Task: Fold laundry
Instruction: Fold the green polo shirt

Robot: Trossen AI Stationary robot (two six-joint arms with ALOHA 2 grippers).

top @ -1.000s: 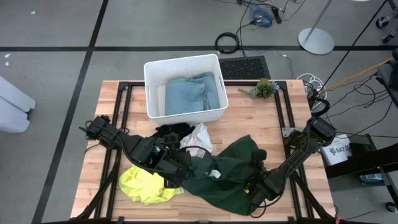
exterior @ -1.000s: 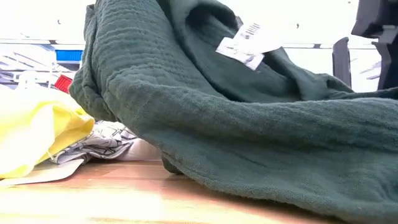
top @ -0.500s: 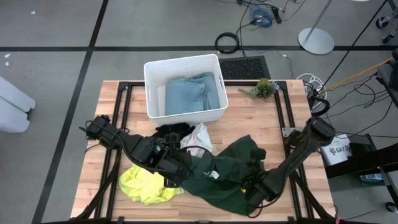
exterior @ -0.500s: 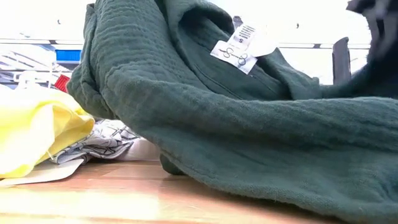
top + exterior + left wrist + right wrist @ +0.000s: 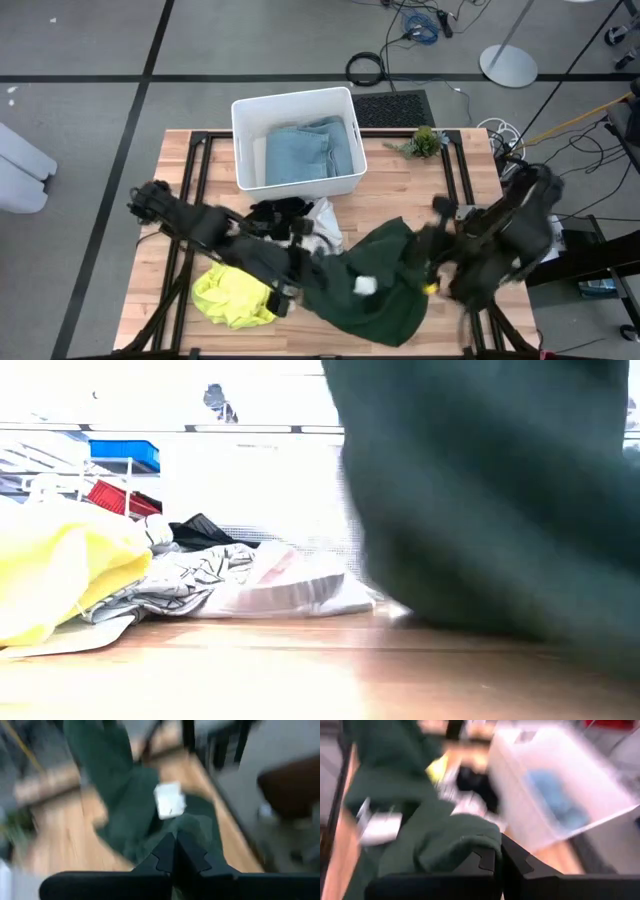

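Both grippers, seemingly, pinch the dark green garment (image 5: 375, 275).

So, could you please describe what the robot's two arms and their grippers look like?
Both arms are dark, nearly black, built of slim jointed segments. The left arm and right arm look alike from above. Each wrist view shows a black crossbar carrying two dark angular fingers with stepped, notched inner edges: left gripper, right gripper. No markings are legible.
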